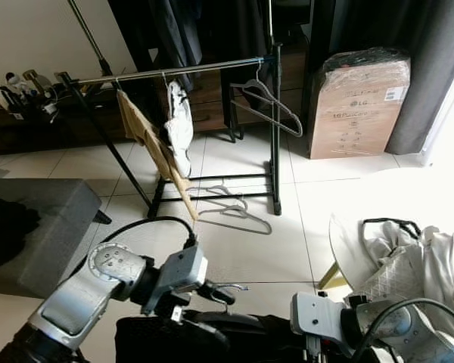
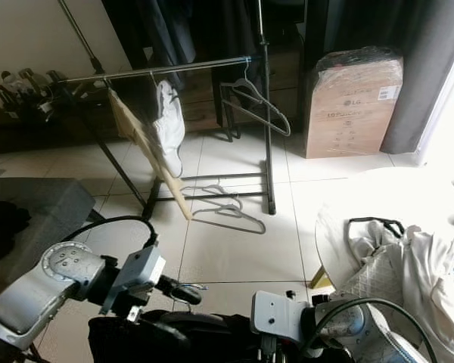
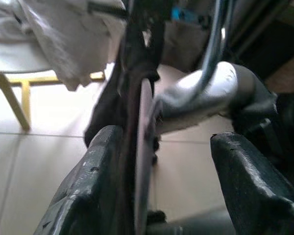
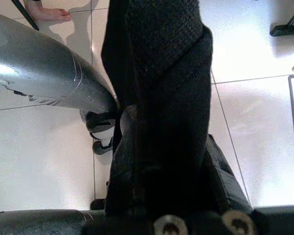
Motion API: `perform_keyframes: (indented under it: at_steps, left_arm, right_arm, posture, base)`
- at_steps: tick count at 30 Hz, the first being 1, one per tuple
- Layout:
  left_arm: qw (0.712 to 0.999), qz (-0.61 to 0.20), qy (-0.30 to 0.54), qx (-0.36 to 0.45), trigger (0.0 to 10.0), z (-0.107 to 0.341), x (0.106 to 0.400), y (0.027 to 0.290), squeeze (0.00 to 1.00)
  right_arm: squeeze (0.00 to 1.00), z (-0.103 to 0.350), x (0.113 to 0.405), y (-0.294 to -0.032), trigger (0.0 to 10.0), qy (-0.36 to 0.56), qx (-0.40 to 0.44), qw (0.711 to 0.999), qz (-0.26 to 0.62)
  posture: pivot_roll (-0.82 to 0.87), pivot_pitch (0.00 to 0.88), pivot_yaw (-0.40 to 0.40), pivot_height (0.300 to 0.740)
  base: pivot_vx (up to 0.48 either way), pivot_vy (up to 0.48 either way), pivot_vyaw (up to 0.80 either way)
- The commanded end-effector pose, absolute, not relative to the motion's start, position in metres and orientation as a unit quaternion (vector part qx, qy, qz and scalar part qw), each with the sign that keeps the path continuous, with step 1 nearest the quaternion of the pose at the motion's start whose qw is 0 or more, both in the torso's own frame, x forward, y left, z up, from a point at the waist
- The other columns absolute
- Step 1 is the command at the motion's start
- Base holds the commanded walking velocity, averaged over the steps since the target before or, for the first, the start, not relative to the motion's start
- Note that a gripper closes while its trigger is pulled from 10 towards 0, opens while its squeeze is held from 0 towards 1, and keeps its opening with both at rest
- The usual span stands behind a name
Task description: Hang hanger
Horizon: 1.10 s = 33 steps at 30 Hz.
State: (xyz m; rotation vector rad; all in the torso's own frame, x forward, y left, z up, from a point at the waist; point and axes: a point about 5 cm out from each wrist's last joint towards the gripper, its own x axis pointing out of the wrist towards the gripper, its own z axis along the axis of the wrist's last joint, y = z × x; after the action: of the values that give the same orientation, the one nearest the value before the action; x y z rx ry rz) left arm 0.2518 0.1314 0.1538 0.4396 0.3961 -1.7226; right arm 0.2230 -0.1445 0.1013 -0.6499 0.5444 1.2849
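Far left: a grey ottoman (image 1: 38,219) is standing on the tiled floor (image 1: 250,257), with a dark cloth lying on its top. Behind it, a low dark cabinet (image 1: 30,128) is carrying small clutter.

Left of centre: the left gripper (image 1: 225,291) is reaching in low over a black garment (image 1: 212,340) at the bottom edge of the head views. In the left wrist view its fingers (image 3: 88,191) are standing apart, with the edge of the garment and a thin hanger (image 3: 143,161) running between them; the left finger is lying against the fabric, the right one is clear of it, so the claw is released rather than clenched.

Centre: a clothes rail (image 1: 181,72) is standing ahead, well apart from both grippers. A tan garment (image 1: 147,144) and a white garment (image 1: 178,125) are hanging from it, and an empty hanger (image 1: 268,102) is hanging near its right post. Two more hangers are lying on the floor beside the rail's foot.

Right: the right gripper (image 4: 161,161) is holding the black garment between its fingers. Farther back a cardboard box (image 1: 359,102) is standing against the curtain. Light clothing (image 1: 416,265) is lying piled on a round table (image 1: 340,249).
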Motion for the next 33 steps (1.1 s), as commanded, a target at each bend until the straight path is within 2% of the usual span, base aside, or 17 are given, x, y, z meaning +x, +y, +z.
perform_keyframes:
  at_steps: [1,12,20,23,29,33]
  left_arm:
    - [0.598,-0.748,0.171,0.233,10.0,0.164,0.256,0.136,0.0]
    - [0.588,-0.759,0.161,0.23,10.0,0.164,0.255,0.128,0.0]
    - [0.55,-0.785,0.174,0.225,10.0,0.155,0.245,0.118,0.0]
    - [0.545,-0.784,0.185,0.231,10.0,0.147,0.243,0.116,0.0]
    - [0.549,-0.765,0.216,0.26,10.0,0.134,0.245,0.12,0.0]
    - [0.564,-0.745,0.229,0.271,10.0,0.127,0.249,0.122,0.0]
  right_arm:
    - [0.0,0.111,0.221,-0.132,0.0,0.209,-0.295,0.711,0.603]
    - [0.0,0.11,0.221,-0.13,0.0,0.208,-0.293,0.712,0.603]
    - [0.0,0.111,0.221,-0.13,0.0,0.205,-0.297,0.712,0.602]
    - [0.0,0.113,0.222,-0.13,0.0,0.203,-0.298,0.713,0.601]
    - [0.0,0.113,0.222,-0.129,0.0,0.203,-0.298,0.714,0.601]
    - [0.0,0.113,0.223,-0.129,0.0,0.202,-0.299,0.714,0.6]
  posture:
    - [-0.19,0.139,0.168,0.74]
    - [-0.19,0.138,0.172,0.74]
    - [-0.2,0.138,0.175,0.74]
    - [-0.2,0.137,0.177,0.74]
    - [-0.2,0.137,0.178,0.74]
    - [-0.2,0.135,0.181,0.74]
  base:
    - [0.0,0.0,0.0]
    - [0.0,0.0,0.0]
    - [0.0,0.0,0.0]
    - [0.0,0.0,0.0]
    - [0.0,0.0,0.0]
    - [0.0,0.0,0.0]
